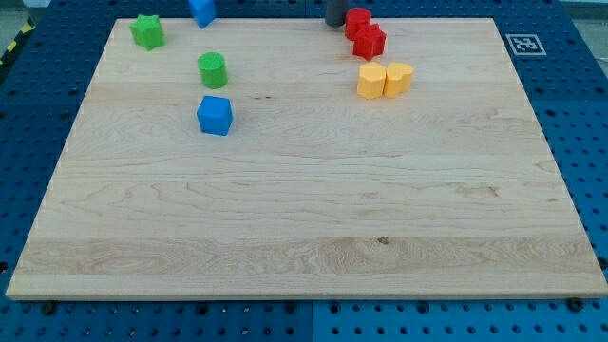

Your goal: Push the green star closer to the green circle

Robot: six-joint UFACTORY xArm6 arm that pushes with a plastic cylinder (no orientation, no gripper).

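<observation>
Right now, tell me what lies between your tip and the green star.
In the camera view, a blue block at the top edge sits between my tip and the green star; otherwise bare board.

Looks like a robotics lab bench to me: a pale wooden board sits on a blue perforated table full of mounting holes, with a black-and-white fiducial marker stuck by the board's top-right corner.
</observation>
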